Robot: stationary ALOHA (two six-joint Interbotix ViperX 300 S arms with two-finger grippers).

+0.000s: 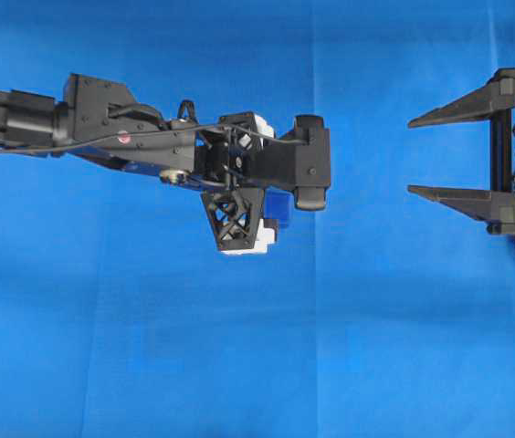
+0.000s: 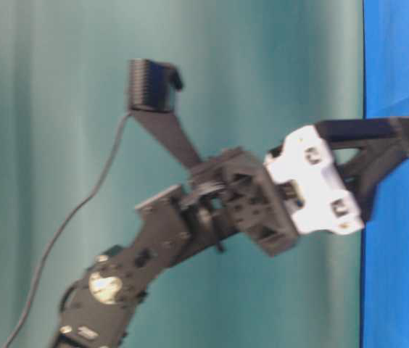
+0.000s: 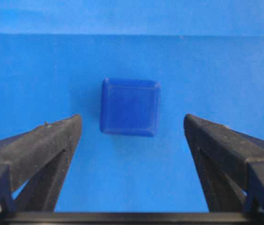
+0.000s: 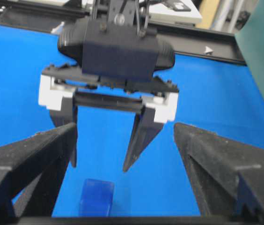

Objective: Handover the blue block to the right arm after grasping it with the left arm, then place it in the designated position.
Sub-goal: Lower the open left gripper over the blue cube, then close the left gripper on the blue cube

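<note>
Blue cloth (image 1: 148,365) is covering the whole work surface, and the blue block (image 1: 278,203) is serving as the landmark. From overhead, the left arm's gripper (image 1: 256,173) is hanging directly above the block, hiding most of it; the right arm's gripper (image 1: 445,155) is waiting well off to the block's right, jaws spread and empty.

At table level, the left gripper (image 2: 407,141) is pointing toward the cloth; the block is not showing there.

Through the left wrist camera, the block (image 3: 130,107) is lying on the cloth, centred between the two wide-spread fingers (image 3: 52,140), touching neither.

From the right wrist camera, the left gripper (image 4: 101,157) is poised just above the block (image 4: 97,197), released and holding nothing.

Judging by this, the first step, the left-arm grasp, is in hand. Next the claw needs lowering until the fingers are flanking the block, then closing squarely on it.
</note>
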